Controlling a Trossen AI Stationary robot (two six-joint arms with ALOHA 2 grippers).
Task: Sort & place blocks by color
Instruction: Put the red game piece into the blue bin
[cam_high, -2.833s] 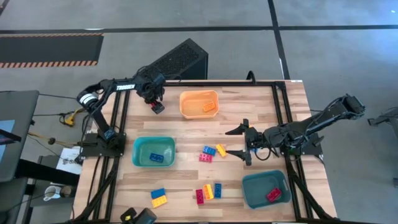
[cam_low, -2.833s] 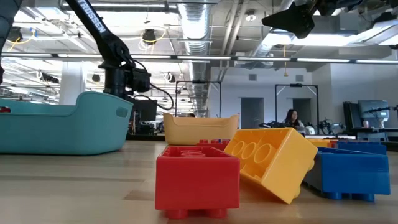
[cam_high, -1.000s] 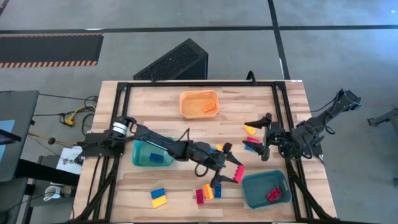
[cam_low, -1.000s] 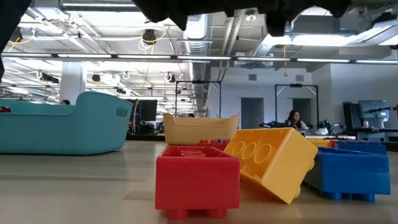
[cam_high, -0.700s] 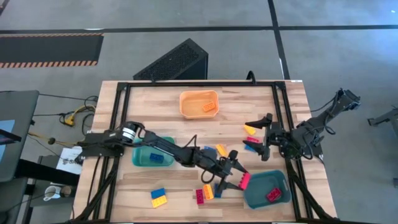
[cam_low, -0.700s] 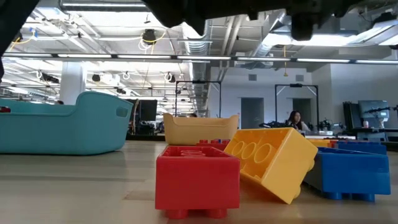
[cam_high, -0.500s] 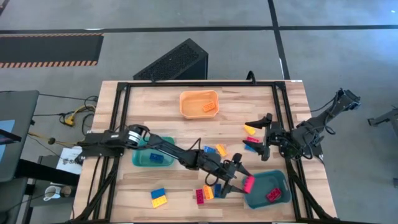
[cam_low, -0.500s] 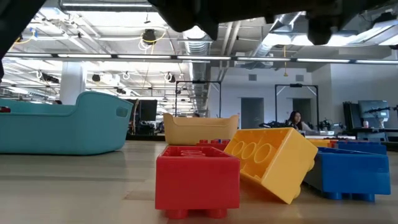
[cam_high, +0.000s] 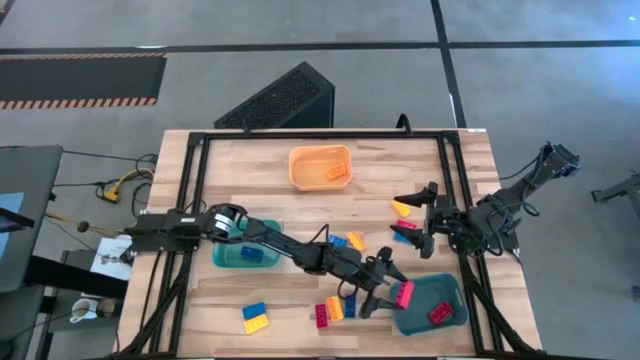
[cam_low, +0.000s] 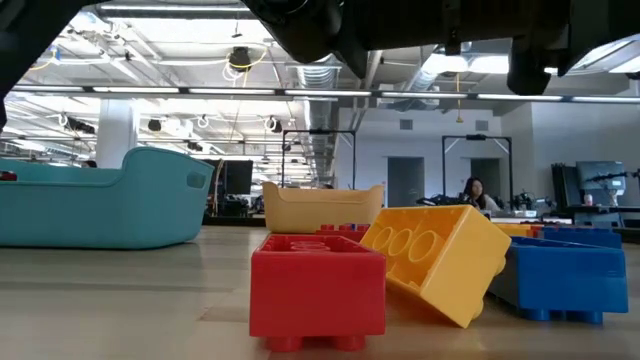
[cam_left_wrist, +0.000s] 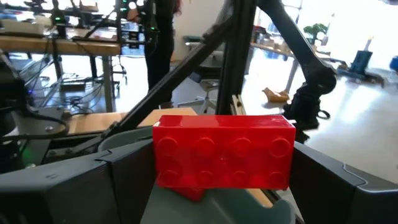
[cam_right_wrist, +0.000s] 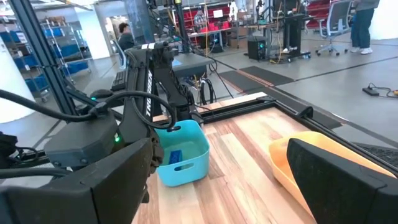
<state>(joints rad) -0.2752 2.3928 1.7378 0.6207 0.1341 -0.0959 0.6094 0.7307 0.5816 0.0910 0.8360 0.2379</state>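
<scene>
My left gripper holds a red block over a teal bin's rim, while other red, yellow and blue blocks lie scattered on the surface.

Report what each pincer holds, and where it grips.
Left pincer: red brick, pinched by its two short ends, at the teal bin. Right pincer: nothing, open.
</scene>
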